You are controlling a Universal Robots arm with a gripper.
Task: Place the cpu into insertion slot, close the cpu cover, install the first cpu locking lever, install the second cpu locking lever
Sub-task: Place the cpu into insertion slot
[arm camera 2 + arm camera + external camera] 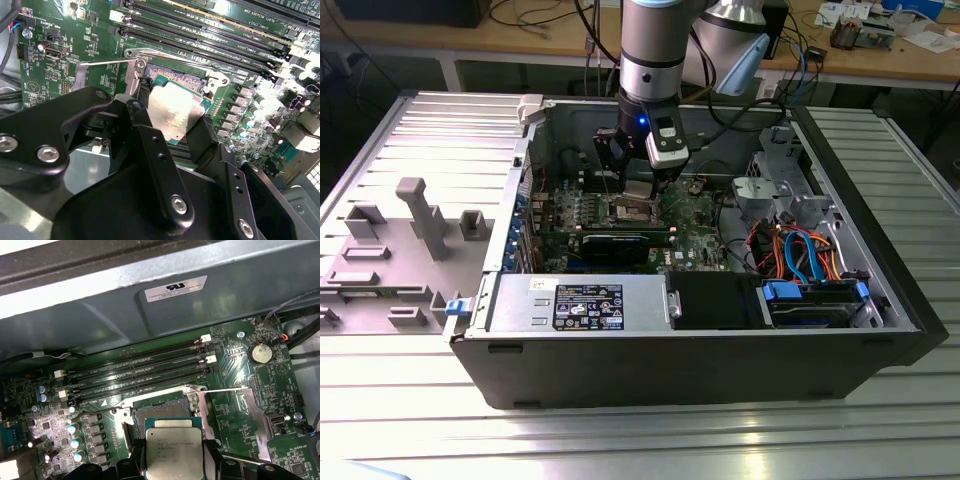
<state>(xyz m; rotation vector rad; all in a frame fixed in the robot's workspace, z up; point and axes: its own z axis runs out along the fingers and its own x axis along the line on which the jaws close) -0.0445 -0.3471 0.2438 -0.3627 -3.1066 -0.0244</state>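
- The gripper grasps the cpu between its black fingers (silver face outward).
- The cpu sits partly over the insertion slot.

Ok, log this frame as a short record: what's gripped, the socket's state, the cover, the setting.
end effector: shut on the cpu
cpu: metal top facing up, held just over the insertion slot, not yet seated
insertion slot: open, dark centre exposed
cpu cover: swung open, lying beside the slot
setting: inside an open computer case, memory slots next to the socket
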